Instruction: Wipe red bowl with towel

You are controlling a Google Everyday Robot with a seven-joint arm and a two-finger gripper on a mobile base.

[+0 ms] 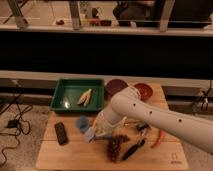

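Wooden table point(75, 161) fills the foreground, and the white arm point(150, 114) reaches across it to hold the gripper point(95, 133) well above the tabletop, clenched on what appears to be the towel point(90, 135). The towel is too bunched to show a long axis. The red bowl point(144, 91) stands well apart, beyond the gripper and to its right as seen, round and mouth-up, so the fetching step seems done and the next move calls for lifting the cloth clear of the blue cup point(82, 122) and carrying it into that bowl.
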